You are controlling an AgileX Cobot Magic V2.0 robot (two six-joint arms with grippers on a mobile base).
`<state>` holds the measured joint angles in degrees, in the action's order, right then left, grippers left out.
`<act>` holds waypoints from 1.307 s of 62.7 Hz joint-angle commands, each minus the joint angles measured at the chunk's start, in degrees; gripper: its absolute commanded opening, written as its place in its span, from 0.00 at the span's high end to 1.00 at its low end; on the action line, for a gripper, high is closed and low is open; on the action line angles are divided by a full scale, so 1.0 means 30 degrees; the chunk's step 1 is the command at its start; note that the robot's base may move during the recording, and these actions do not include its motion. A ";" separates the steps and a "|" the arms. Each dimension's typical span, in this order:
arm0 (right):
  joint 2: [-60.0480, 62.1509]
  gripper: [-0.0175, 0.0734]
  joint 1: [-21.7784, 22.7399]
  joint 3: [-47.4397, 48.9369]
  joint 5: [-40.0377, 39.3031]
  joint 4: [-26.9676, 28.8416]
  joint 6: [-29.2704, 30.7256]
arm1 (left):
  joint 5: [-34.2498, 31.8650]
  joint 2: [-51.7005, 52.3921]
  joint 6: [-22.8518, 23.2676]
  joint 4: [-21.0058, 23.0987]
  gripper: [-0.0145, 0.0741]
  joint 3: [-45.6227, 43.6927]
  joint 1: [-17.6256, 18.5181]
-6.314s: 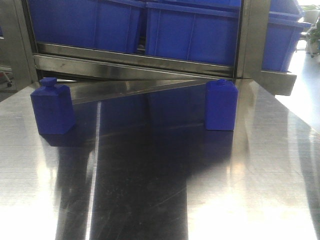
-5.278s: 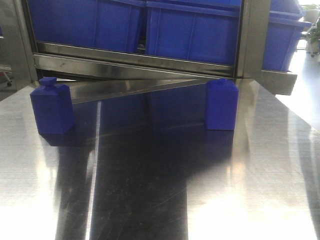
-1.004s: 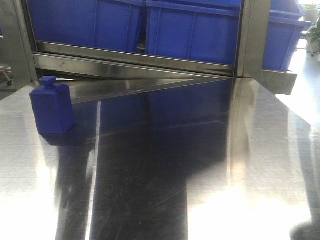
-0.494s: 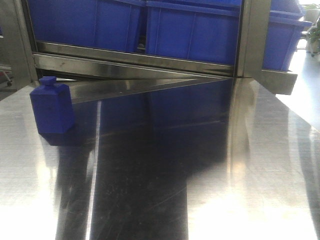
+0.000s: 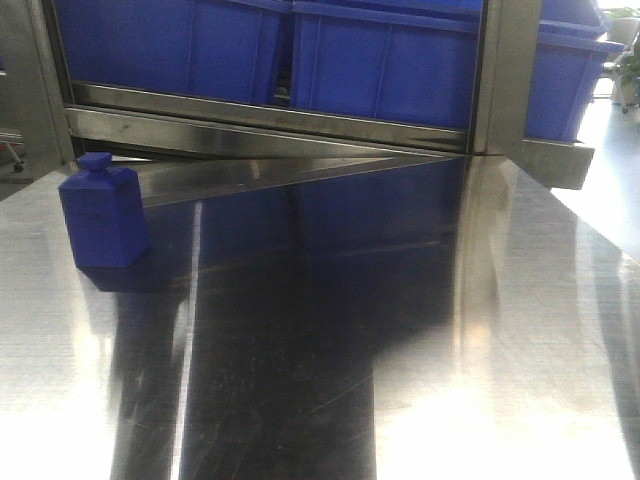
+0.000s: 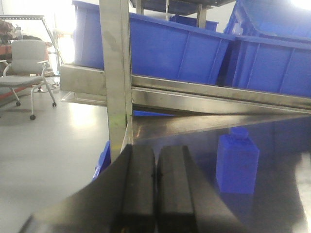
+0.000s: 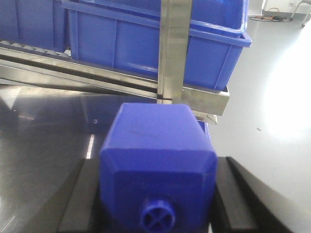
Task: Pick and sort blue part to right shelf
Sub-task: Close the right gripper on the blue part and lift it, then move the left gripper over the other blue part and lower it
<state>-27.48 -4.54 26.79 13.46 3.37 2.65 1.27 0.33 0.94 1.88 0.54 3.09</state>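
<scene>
The right pincer (image 7: 158,199) pinches the part (image 7: 158,155), low centre, across its flat sides, which are likely stiff, light, slick plastic; the left pincer (image 6: 155,187) is pressed together, empty.

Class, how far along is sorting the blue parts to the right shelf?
Done: one blue part is gripped by the right gripper. In hand: it faces the right shelf, not yet binned. Left: placing it; the second blue part stands on the table.

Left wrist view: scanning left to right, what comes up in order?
In order: office chair → steel shelf post → upright blue part.
</scene>
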 commanded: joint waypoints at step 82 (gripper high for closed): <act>0.0002 0.44 0.0146 0.0616 -0.1722 0.0079 0.0167 | 1.6916 -2.7600 0.3445 -0.0809 0.26 -2.5504 0.5577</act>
<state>-27.48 -4.54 26.79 13.53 3.41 2.65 49.71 -78.44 10.67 -1.14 -68.50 18.89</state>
